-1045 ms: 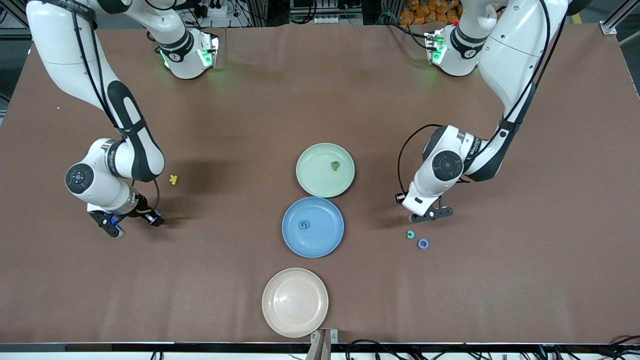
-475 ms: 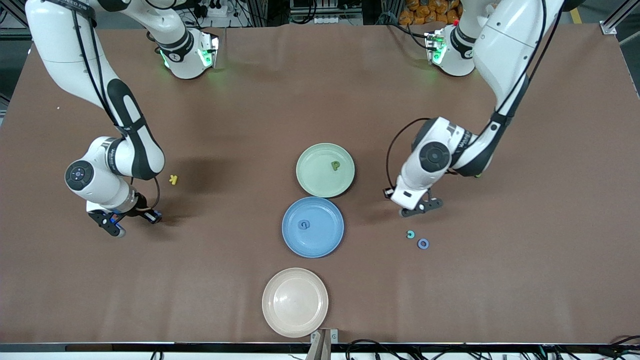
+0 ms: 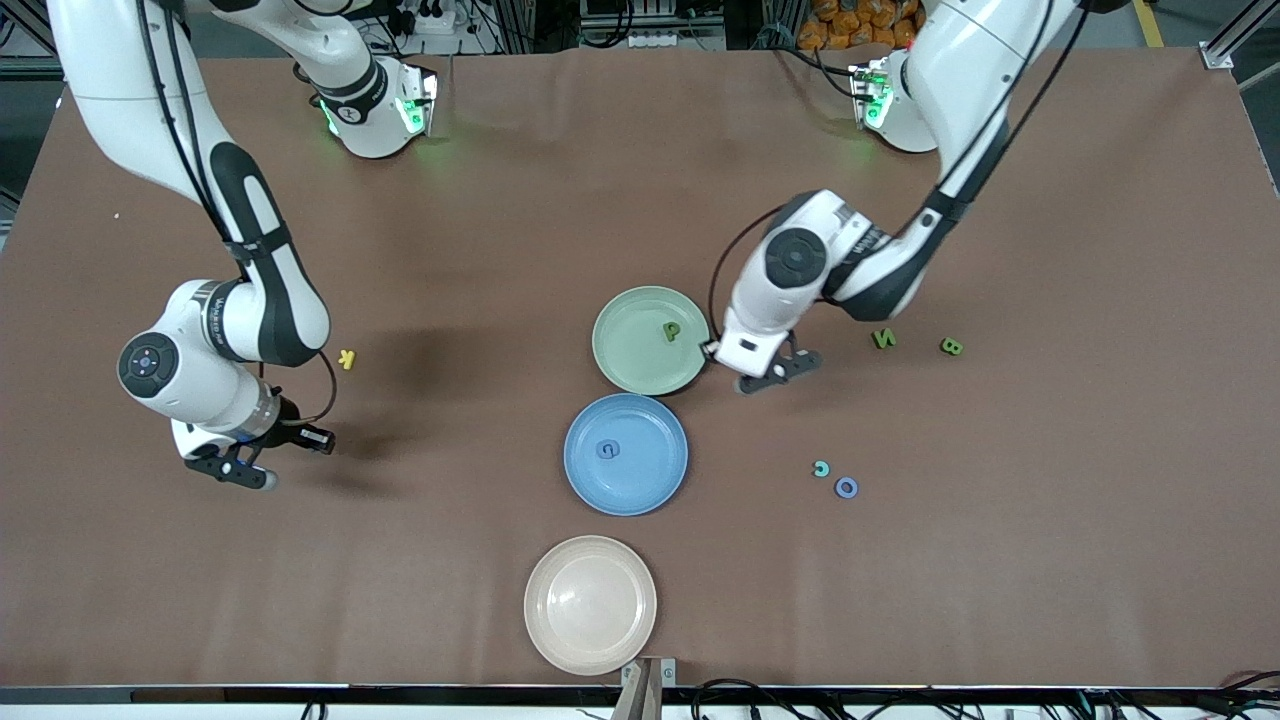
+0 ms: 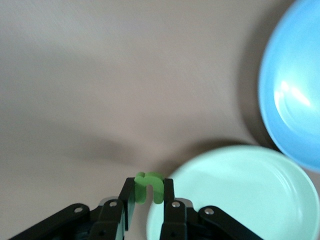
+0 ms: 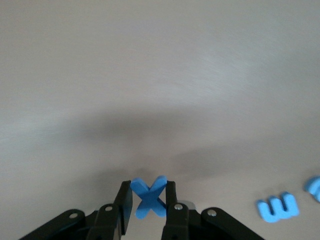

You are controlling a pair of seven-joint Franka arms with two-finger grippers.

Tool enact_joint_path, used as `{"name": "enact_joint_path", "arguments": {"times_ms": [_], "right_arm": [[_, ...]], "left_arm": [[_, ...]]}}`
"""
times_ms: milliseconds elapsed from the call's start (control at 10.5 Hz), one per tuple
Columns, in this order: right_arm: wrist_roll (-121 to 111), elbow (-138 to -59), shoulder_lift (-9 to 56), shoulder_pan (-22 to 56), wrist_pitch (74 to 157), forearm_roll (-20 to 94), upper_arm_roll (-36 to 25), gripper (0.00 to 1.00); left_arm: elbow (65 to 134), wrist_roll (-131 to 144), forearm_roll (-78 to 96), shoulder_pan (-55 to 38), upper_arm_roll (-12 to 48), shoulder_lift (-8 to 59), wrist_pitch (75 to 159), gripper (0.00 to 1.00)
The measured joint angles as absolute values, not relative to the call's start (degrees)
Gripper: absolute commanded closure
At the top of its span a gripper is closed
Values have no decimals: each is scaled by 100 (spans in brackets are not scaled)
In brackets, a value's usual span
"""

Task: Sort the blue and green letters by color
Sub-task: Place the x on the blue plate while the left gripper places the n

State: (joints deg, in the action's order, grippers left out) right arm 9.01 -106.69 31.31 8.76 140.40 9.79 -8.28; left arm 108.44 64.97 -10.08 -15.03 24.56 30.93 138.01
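My left gripper [image 3: 770, 375] is shut on a green letter [image 4: 148, 187] and holds it above the table, just beside the rim of the green plate [image 3: 625, 365]. The plate also shows in the left wrist view [image 4: 240, 200]. A green P [image 3: 671, 330] lies in it. My right gripper [image 3: 238, 470] is shut on a blue X [image 5: 149, 196] above bare table at the right arm's end. A blue letter [image 3: 608, 449] lies in the blue plate [image 3: 650, 490]. A green N [image 3: 884, 339], a green B [image 3: 951, 346], a teal c [image 3: 821, 468] and a blue o [image 3: 846, 487] lie loose.
A beige plate [image 3: 590, 640] sits nearest the front camera. A yellow k [image 3: 346, 359] lies beside the right arm. Two more blue letters [image 5: 278, 207] lie on the table in the right wrist view. The blue plate [image 4: 295, 100] shows in the left wrist view.
My left gripper has moved with the green letter from near the c and o to the green plate's rim, uncovering the N and B. My right gripper has turned and shifted slightly.
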Motion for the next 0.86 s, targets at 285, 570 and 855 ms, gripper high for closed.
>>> {"name": "enact_joint_path", "arguments": {"times_ms": [285, 570, 855], "right_arm": [[729, -10376, 3120, 1347, 13927, 965, -658, 100], [731, -10212, 3170, 1991, 13928, 965, -618, 100], [750, -9856, 3360, 2586, 13977, 1014, -600, 100]], "left_arm": [[10643, 7291, -1008, -2281, 2471, 3139, 13801, 100], [10390, 7798, -1008, -2784, 2449, 3334, 13798, 38], [10293, 8018, -1008, -2929, 2324, 3461, 13798, 0]]}}
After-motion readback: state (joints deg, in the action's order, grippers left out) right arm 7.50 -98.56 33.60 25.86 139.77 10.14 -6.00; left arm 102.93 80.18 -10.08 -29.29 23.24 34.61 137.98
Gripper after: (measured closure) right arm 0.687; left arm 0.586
